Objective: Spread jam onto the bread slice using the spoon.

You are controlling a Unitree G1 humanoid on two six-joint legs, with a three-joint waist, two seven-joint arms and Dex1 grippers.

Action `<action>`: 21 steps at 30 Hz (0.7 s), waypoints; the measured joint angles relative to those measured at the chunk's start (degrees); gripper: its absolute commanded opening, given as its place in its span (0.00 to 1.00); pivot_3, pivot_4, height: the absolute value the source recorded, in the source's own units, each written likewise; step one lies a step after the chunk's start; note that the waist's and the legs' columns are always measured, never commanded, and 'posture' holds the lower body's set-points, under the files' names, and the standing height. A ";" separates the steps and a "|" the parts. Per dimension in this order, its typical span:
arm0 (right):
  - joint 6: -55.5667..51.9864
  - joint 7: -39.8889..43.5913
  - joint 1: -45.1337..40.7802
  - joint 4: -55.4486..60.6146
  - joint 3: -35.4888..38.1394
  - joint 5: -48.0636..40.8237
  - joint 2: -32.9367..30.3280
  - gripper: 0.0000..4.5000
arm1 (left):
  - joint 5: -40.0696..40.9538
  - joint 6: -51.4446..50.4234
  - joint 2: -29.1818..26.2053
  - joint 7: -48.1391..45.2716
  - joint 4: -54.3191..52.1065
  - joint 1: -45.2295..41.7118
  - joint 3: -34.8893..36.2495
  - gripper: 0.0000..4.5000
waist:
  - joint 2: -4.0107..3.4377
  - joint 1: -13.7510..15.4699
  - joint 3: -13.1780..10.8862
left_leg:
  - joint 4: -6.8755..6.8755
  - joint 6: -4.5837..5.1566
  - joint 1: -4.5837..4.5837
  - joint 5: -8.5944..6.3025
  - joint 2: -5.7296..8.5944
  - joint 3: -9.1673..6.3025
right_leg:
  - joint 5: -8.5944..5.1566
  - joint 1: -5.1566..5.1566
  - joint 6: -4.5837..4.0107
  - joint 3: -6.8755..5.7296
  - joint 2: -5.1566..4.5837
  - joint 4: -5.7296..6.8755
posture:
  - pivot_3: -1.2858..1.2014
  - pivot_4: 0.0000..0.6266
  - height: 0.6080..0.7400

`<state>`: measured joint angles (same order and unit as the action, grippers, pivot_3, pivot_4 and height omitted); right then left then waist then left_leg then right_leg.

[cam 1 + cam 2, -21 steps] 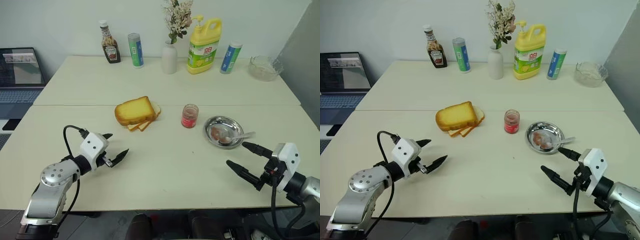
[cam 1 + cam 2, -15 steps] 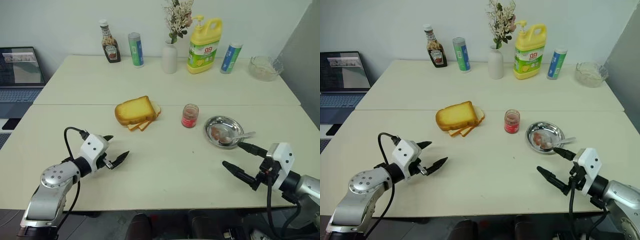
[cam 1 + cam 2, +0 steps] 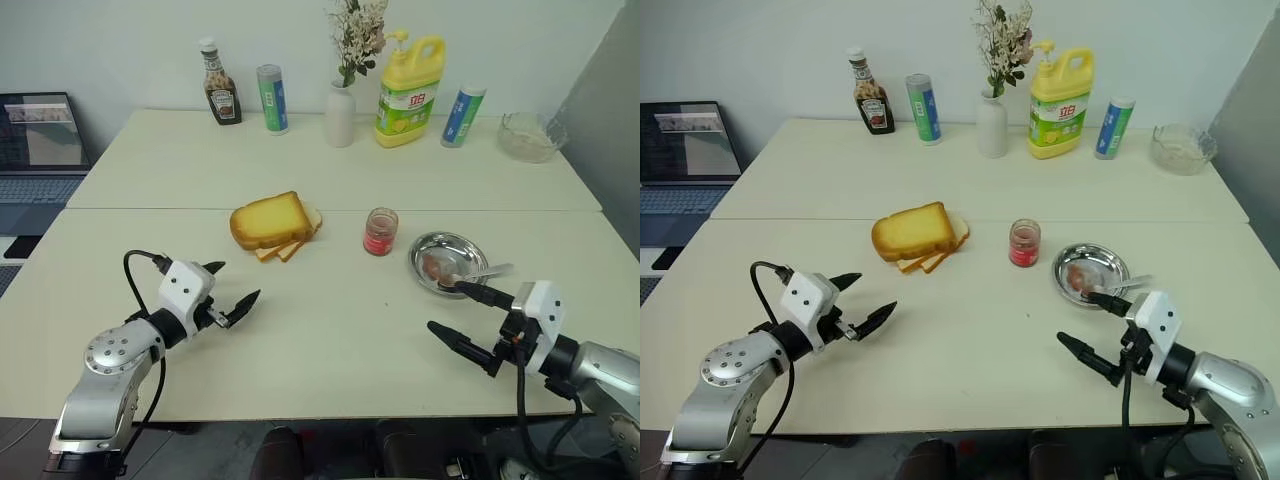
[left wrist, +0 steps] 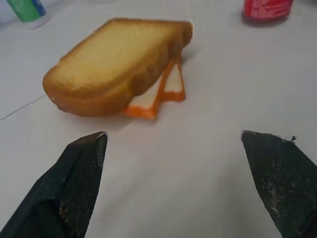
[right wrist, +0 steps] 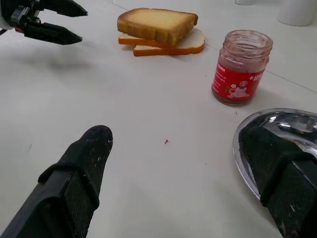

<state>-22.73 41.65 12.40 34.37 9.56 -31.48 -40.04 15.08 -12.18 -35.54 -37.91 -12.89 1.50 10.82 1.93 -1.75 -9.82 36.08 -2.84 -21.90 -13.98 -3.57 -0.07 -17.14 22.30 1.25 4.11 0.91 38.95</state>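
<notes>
The thick golden bread slice [image 3: 267, 219] lies on thinner slices [image 3: 291, 247] mid-table, also seen ahead of the left fingers [image 4: 119, 59]. To its right stands the small open jam jar [image 3: 380, 231], red-labelled [image 5: 241, 67]. The silver spoon [image 3: 485, 272] rests in a round metal plate [image 3: 428, 247] right of the jar. My left gripper [image 3: 235, 281] hovers open over the table, in front of and left of the bread. At the plate's near rim my right gripper [image 3: 446, 306] is open and empty, its far finger at the rim.
Along the back edge stand a brown sauce bottle [image 3: 220, 85], two blue-green cans [image 3: 271, 100], a white vase [image 3: 339, 112], a yellow detergent bottle [image 3: 408, 90] and a glass bowl [image 3: 528, 135]. A laptop [image 3: 40, 150] sits off the table's left.
My right gripper has moved left and forward, up to the plate's near rim, still open. The left gripper has barely moved.
</notes>
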 measured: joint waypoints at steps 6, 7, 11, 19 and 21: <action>-1.61 -0.64 -2.22 0.10 -1.01 -0.47 0.25 0.99 | -0.82 0.51 0.52 1.42 0.10 -0.06 0.06 1.00 | 0.01 -0.02 0.00 | 0.01 0.00 0.00 0.00 0.00 0.02 | 0.01 0.00 0.02 -0.01 0.00 0.00 | 0.52 0.24 1.00; -2.08 -0.73 -3.02 0.37 -1.33 -1.01 0.34 0.99 | -0.86 0.24 0.95 1.96 0.13 -0.22 0.06 1.00 | 0.01 -0.02 0.00 | 0.01 0.00 0.01 0.00 0.00 0.01 | 0.02 0.00 0.03 -0.01 0.00 0.01 | 0.52 0.24 1.00; -6.80 -0.73 -9.59 2.26 -3.94 -3.29 -0.61 0.99 | 3.73 -10.19 8.18 9.66 3.00 -7.11 2.79 1.00 | 0.05 0.00 -0.03 | 0.13 0.00 -0.01 0.01 0.02 -0.02 | 0.09 -0.03 0.14 -0.13 0.02 0.05 | 0.52 0.24 1.00; -13.64 -3.13 -17.29 4.48 -8.29 -3.57 -2.01 0.99 | 11.94 -28.13 12.12 18.95 4.64 -13.90 6.86 1.00 | 0.24 0.06 -0.04 | 0.20 -0.07 -0.12 -0.04 0.05 -0.04 | 0.10 -0.01 0.20 -0.14 0.01 0.00 | 0.52 0.24 1.00; -13.94 -3.13 -18.33 4.52 -8.73 -3.50 -1.96 0.99 | 13.45 -31.06 13.23 20.87 5.91 -16.20 7.99 1.00 | 0.25 0.06 -0.04 | 0.20 -0.07 -0.11 -0.04 0.05 -0.06 | 0.10 -0.01 0.20 -0.16 0.01 0.01 | 0.52 0.24 1.00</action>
<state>-36.67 38.52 -5.93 38.89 0.83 -34.98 -42.00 28.53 -43.25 -22.31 -17.04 -6.98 -14.70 18.80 2.18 -1.70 -9.87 36.28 -2.91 -22.01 -14.01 -3.52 -0.14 -17.04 22.29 1.45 3.95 0.92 38.96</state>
